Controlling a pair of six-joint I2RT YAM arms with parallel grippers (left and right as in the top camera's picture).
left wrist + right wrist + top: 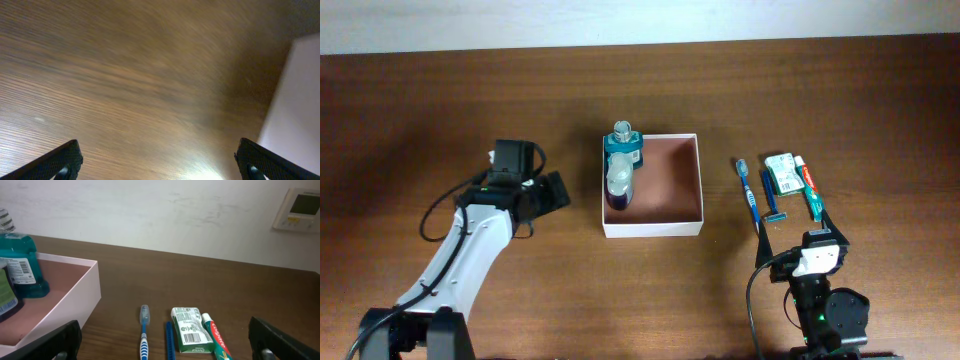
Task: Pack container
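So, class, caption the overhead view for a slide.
Two bottles packed in the container; toothbrush, razor, packet and toothpaste wait right of it.

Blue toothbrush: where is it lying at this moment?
In the overhead view, the blue toothbrush lies right of the white-walled square container, apart from it, with the slim blue razor close on its right.

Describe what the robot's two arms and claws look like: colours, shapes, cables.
The left arm is a long white link between black joints, with a looping black cable; the left claw is black. The right arm has a rounded black base, a white wrist piece, a green light and a side cable; the right claw has slim black fingers.
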